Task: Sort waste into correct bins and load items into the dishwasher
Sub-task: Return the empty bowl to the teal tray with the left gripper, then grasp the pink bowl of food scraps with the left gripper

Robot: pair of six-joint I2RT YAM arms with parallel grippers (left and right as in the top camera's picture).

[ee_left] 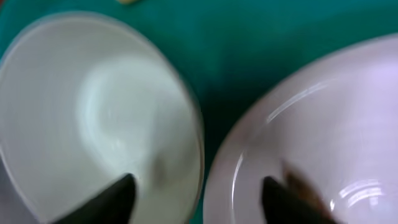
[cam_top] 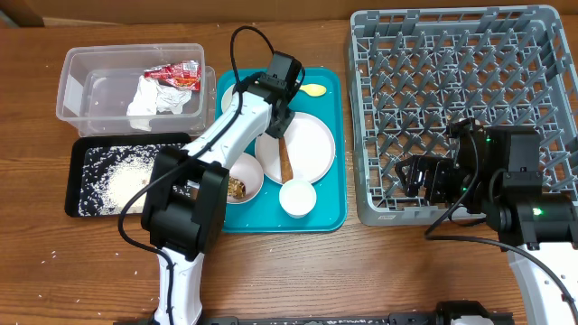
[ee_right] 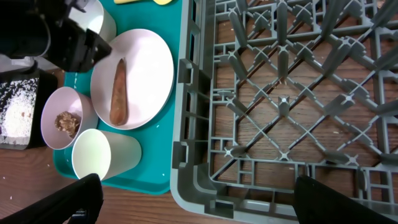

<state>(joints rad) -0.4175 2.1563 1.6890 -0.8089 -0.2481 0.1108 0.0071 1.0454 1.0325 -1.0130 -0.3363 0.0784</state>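
Closest to the overhead lens, the white and black left arm (cam_top: 185, 203) stands up from the near table edge and stretches away over a teal tray (cam_top: 332, 108). Everything rests on a brown wood-grain table (cam_top: 36, 262), which fills the view. The left gripper (ee_left: 199, 202) hovers low, its dark fingers spread apart with nothing gripped, above the gap between a white bowl (ee_left: 93, 112) and the round white plate (ee_left: 323, 124); this close view is blurred. On the plate lies a long brown food scrap (cam_top: 286, 158), its long axis running near to far across the table, tapered end toward the far side. A second bowl (cam_top: 242, 179), holding brown scraps, sits just left of the plate. A small white cup (cam_top: 298, 199) stands by the tray's near edge, mouth up. A pale yellow spoon (cam_top: 313, 89) lies at the tray's far edge, partly hidden by the arm. Left of the tray, a clear tub (cam_top: 72, 90) holds a crumpled napkin (cam_top: 149, 99) and a red wrapper (cam_top: 176, 74). Just in front of the tub, a black tray (cam_top: 77, 171) is strewn with rice (cam_top: 117, 176). Both containers run lengthwise left to right. A grey dish rack (cam_top: 361, 108) fills the right side. The right gripper (cam_top: 406, 176) hangs over its near-left part, fingers wide apart and empty.
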